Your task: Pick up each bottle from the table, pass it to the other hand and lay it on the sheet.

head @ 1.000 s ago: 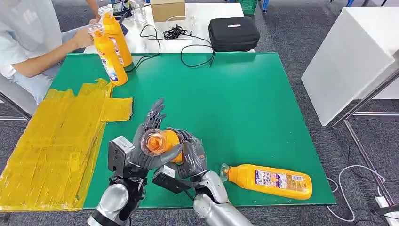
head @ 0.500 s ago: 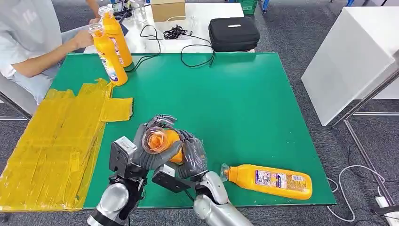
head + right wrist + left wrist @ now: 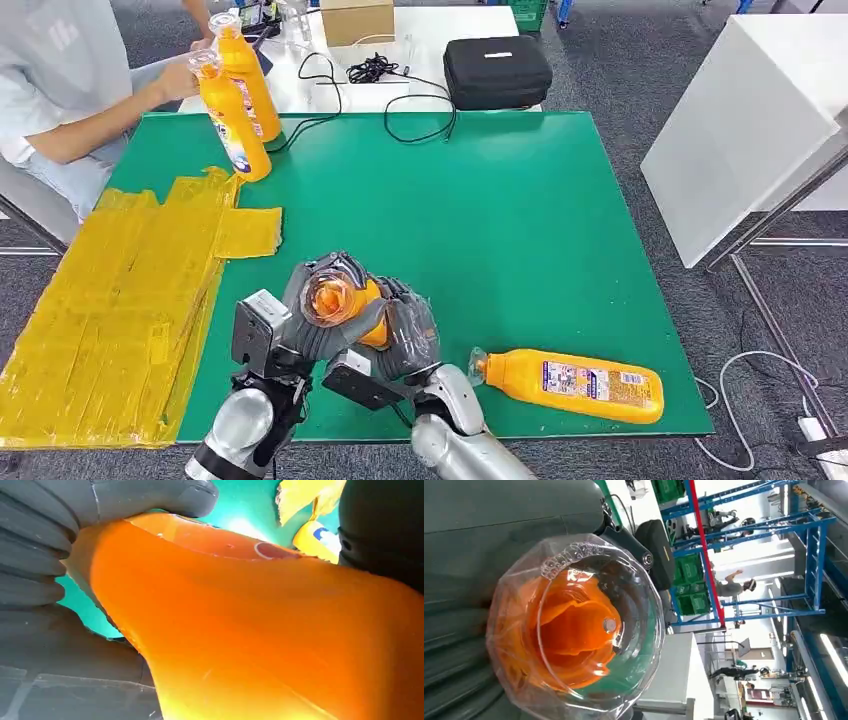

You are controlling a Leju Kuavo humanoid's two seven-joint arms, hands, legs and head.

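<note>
An orange bottle [image 3: 335,300] with a clear cap stands upright above the green table's [image 3: 500,200] front edge, held between both hands. My left hand [image 3: 300,325] wraps its fingers around the neck and cap end [image 3: 574,630]. My right hand [image 3: 410,335] grips the orange body [image 3: 260,630] from the other side, its fingers [image 3: 35,545] pressed on it. A second orange bottle [image 3: 575,385] lies on its side at the front right. The yellow sheet [image 3: 110,300] covers the table's left part.
Two more orange bottles [image 3: 233,120] stand at the back left corner, where a seated person's hand [image 3: 180,80] is behind them. A black case [image 3: 497,70], cables and a box lie on the white table behind. A white cabinet [image 3: 750,120] stands to the right.
My left hand's fingers, spread apart a second ago, have curled in around the bottle's neck. The bottle and my right hand have stayed in place.
</note>
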